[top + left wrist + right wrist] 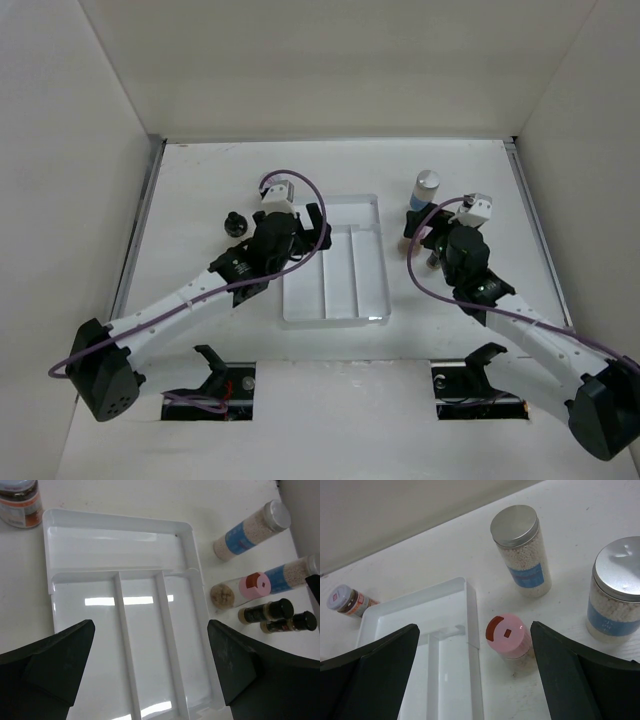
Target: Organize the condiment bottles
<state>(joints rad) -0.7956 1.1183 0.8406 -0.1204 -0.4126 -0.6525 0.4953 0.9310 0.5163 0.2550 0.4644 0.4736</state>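
Note:
The condiment bottles stand upright on the table around a white divided tray (pixel 335 262). To its right are a pink-capped bottle (pixel 506 635), two silver-capped bottles with blue labels (pixel 520 550) (pixel 617 595), and two small brown bottles with black caps (pixel 265 611) (pixel 290 622). A short white-lidded jar (pixel 20 500) is off the tray's far left corner. My left gripper (pixel 150 630) hangs open over the tray's long compartments, holding nothing. My right gripper (pixel 474 630) is open above the tray's right rim, with the pink-capped bottle between its fingers and untouched.
White walls close in the table on the left, back and right. The tray (pixel 120 535) has one cross compartment at the far end and three long ones (pixel 140 630), all bare. Both arms reach in from the near edge on either side of the tray.

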